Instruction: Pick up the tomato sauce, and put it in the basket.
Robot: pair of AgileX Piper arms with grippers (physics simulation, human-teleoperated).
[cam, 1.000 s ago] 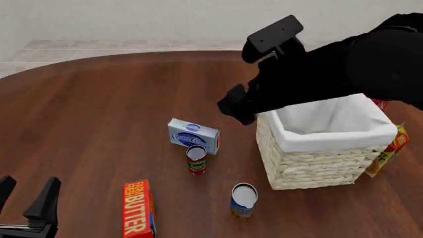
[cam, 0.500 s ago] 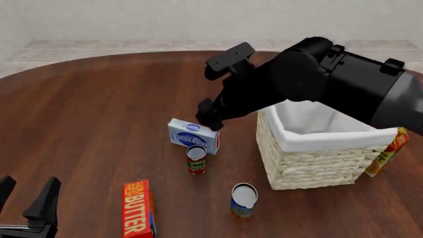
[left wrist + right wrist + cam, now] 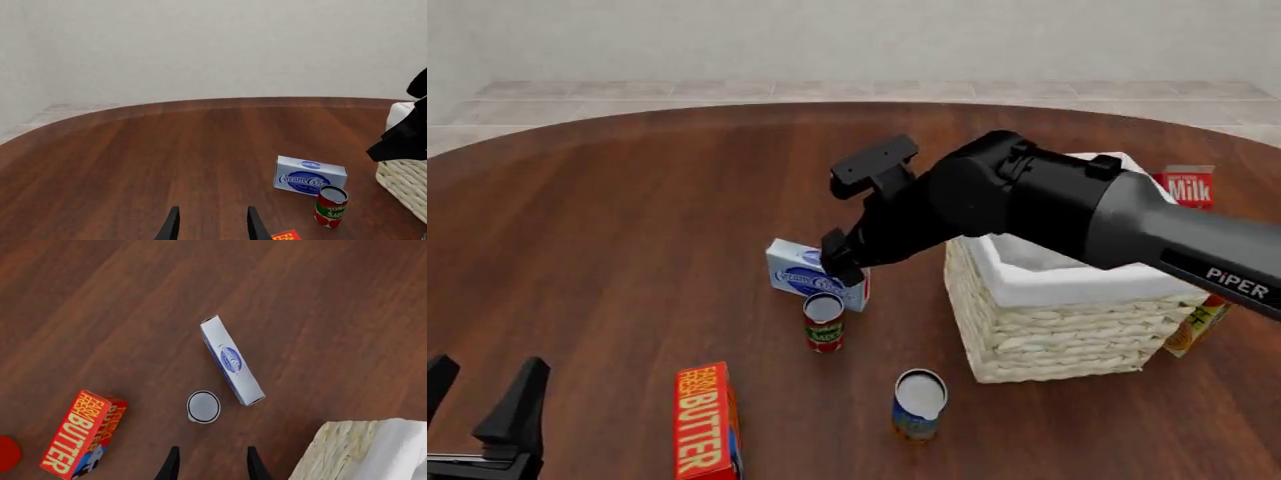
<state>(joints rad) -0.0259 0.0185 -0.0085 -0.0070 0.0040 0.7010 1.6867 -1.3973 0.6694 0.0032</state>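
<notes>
**Above the sauce can, right arm poised**

Nearest the camera, the left gripper [image 3: 481, 410] sits low at the table's [image 3: 627, 220] near edge, its jaws spread wide and empty. Beside it lies the butter box [image 3: 707, 420], with the blue-and-orange can [image 3: 918, 404] further right. Beyond them the tomato sauce [image 3: 823, 322] stands upright, touching nothing, just in front of the cream cheese box [image 3: 801, 272]. Right of both sits the basket [image 3: 1068, 330]. Over the sauce hangs the right gripper [image 3: 210, 465], fingers parted, gripping nothing. Behind the basket peeks a milk carton [image 3: 1188, 187].

Wooden table [image 3: 627, 220] with basket [image 3: 1068, 330], cans, boxes.
</notes>
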